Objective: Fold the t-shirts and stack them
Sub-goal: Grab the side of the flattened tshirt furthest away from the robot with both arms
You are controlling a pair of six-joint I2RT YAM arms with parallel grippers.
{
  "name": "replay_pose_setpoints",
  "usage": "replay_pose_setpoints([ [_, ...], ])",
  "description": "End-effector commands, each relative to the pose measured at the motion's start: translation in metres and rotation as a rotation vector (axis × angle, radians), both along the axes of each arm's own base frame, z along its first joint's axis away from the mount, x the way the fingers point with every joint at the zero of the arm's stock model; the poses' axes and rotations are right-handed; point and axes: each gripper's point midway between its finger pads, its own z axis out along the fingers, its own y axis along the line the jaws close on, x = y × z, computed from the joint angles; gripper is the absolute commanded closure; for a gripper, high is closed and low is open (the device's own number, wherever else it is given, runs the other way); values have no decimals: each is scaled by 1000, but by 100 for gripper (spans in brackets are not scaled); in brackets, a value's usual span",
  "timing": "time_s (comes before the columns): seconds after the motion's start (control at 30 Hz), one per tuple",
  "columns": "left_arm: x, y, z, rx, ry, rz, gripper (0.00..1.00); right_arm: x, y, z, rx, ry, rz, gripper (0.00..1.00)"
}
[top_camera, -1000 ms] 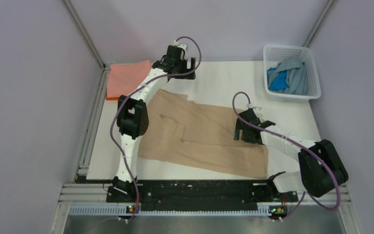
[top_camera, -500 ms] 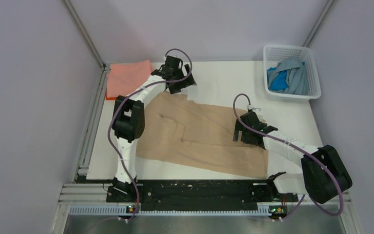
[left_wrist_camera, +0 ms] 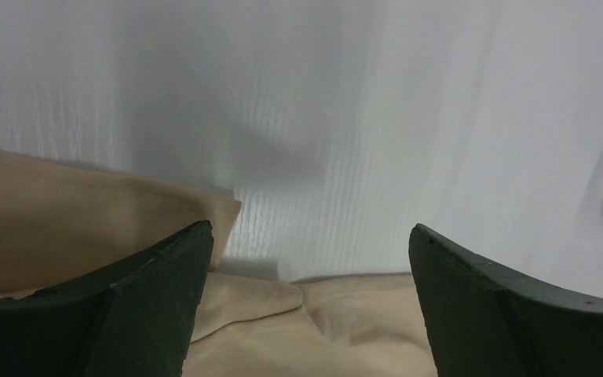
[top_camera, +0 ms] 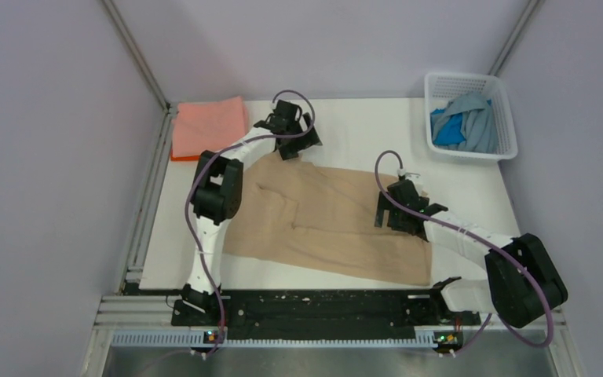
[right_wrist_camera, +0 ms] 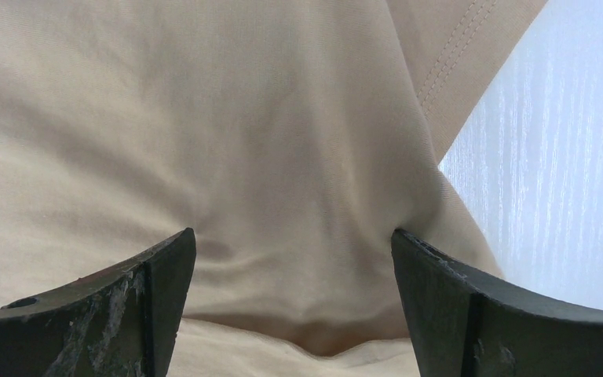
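The tan t-shirt [top_camera: 330,224] lies spread flat across the middle of the table. My left gripper [top_camera: 298,145] is open, low over the shirt's far edge; its wrist view shows a tan cloth corner [left_wrist_camera: 86,212] and folds between the fingers [left_wrist_camera: 157,298]. My right gripper [top_camera: 392,212] is open, pressed down on the shirt's right part; tan cloth [right_wrist_camera: 243,141] fills its wrist view, a seam at upper right. A folded salmon pink shirt [top_camera: 208,124] lies at the far left on an orange one [top_camera: 177,155], only its edge showing. Blue [top_camera: 449,132] and light blue-grey [top_camera: 475,118] shirts sit in the basket.
The white lattice basket [top_camera: 502,106] stands at the far right corner. The white table surface [top_camera: 361,129] shows beyond the shirt. Grey walls and metal frame rails enclose the table on the left, back and right.
My left gripper has moved down and toward me, from above the far table to the tan shirt's far edge. My right gripper has barely moved.
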Motion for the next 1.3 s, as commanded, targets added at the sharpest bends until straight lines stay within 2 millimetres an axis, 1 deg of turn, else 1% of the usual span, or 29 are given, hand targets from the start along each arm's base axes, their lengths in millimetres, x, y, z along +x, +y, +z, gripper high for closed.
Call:
replay_pose_setpoints([
  [0.0, 8, 3, -12, 24, -7, 30, 1, 4, 4, -4, 24, 0, 4, 7],
  [0.2, 21, 4, -30, 53, -6, 65, 1, 3, 4, -6, 22, 5, 5, 7],
  [0.43, 36, -10, -51, 19, 11, 66, 1, 3, 5, -7, 25, 8, 7, 7],
  [0.6, 58, -20, -54, -21, -27, 84, 1, 2, 4, -9, 23, 13, 6, 7],
  [0.67, 72, -33, -46, -99, -79, 84, 1, 2, 5, -9, 23, 15, 7, 7],
  [0.7, 78, -37, -44, -122, -91, 92, 1, 2, 5, -9, 24, 15, 8, 7],
  [0.77, 92, -36, -42, -134, -108, 150, 1, 2, 6, -10, 26, 17, 9, 7],
  [0.83, 103, -29, -42, -125, -128, 211, 1, 1, 5, -10, 25, 20, 9, 7],
  [0.9, 114, -15, -43, -112, -148, 283, 1, 2, 5, -10, 24, 20, 9, 7],
  [1.1, 133, 39, -43, -130, -125, 490, 1, 1, 1, -10, 12, 21, -12, 7],
  [1.17, 140, 60, -43, -144, -115, 556, 1, 1, 0, -10, 7, 20, -18, 7],
  [1.27, 145, 92, -40, -147, -100, 640, 1, 2, -1, -8, -1, 17, -29, 6],
])
